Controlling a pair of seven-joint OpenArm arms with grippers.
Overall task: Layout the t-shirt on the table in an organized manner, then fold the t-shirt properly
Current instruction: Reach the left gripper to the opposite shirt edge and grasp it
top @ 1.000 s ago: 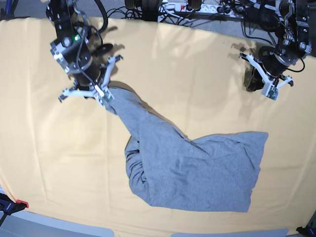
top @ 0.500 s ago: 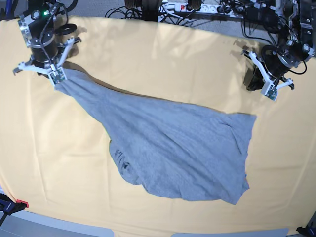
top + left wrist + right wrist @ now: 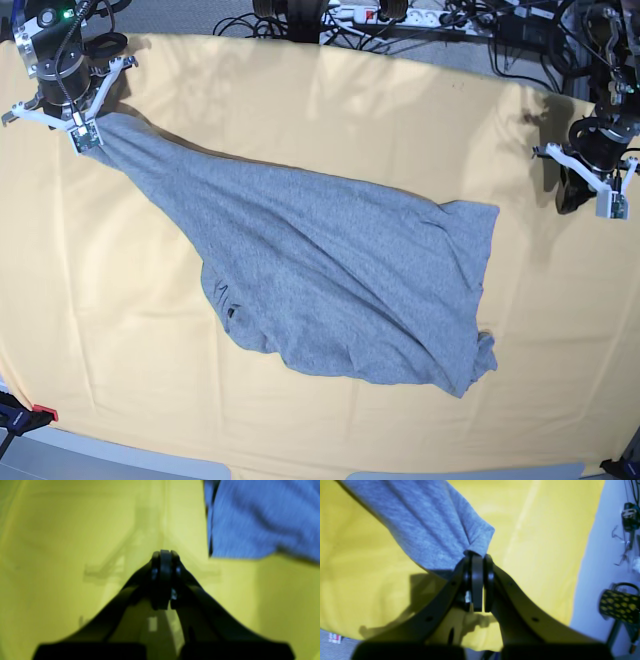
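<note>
Right tool [image 3: 477, 555] pinching t-shirt [image 3: 320, 270] corner

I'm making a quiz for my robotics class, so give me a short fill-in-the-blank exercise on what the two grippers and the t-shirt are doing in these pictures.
1. The right gripper is shut on a corner of the ____.
2. The left gripper is shut and holds ____.
3. In the base view the t-shirt stretches from the right gripper across the ____, which is covered in pale yellow-orange cloth.
4. The colour of the t-shirt is heather-____.

Missing words: t-shirt; nothing; table; blue
</note>
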